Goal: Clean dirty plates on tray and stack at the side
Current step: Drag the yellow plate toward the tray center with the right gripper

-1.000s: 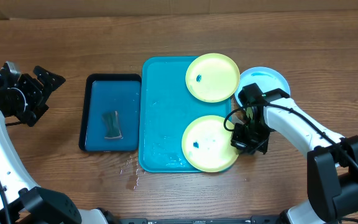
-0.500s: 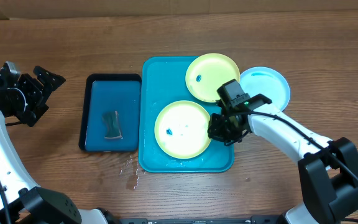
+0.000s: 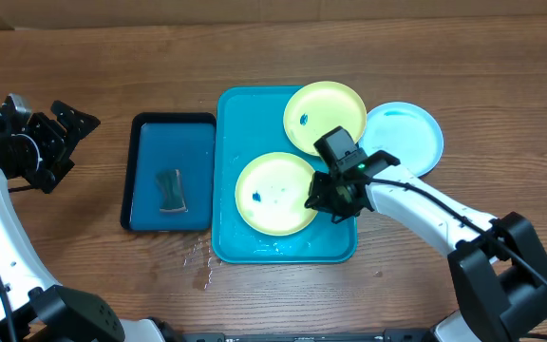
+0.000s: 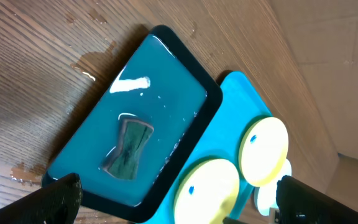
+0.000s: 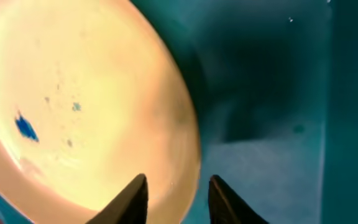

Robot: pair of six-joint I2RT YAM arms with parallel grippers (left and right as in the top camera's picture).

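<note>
The turquoise tray [image 3: 240,123] holds two pale yellow plates with small blue smears. One plate [image 3: 275,194] lies at the tray's middle front, the other [image 3: 326,117] at its back right. A light blue plate [image 3: 406,138] rests on the table just right of the tray. My right gripper [image 3: 323,198] sits at the front plate's right rim. In the right wrist view that plate [image 5: 92,99] has its rim between the parted fingers of the gripper [image 5: 176,193], which is open. My left gripper [image 3: 69,144] hovers open and empty far left of the trays.
A smaller dark-blue, black-rimmed tray [image 3: 150,152] of water lies left of the turquoise one, with a dark cloth [image 3: 170,191] in it. Water drops mark the wood [image 3: 200,258] at the front between the trays. From the left wrist view the dark tray [image 4: 166,81] lies below.
My right gripper dragged the front yellow plate leftwards from the tray's front right corner to its middle, then its jaws parted. The left arm has not moved.
</note>
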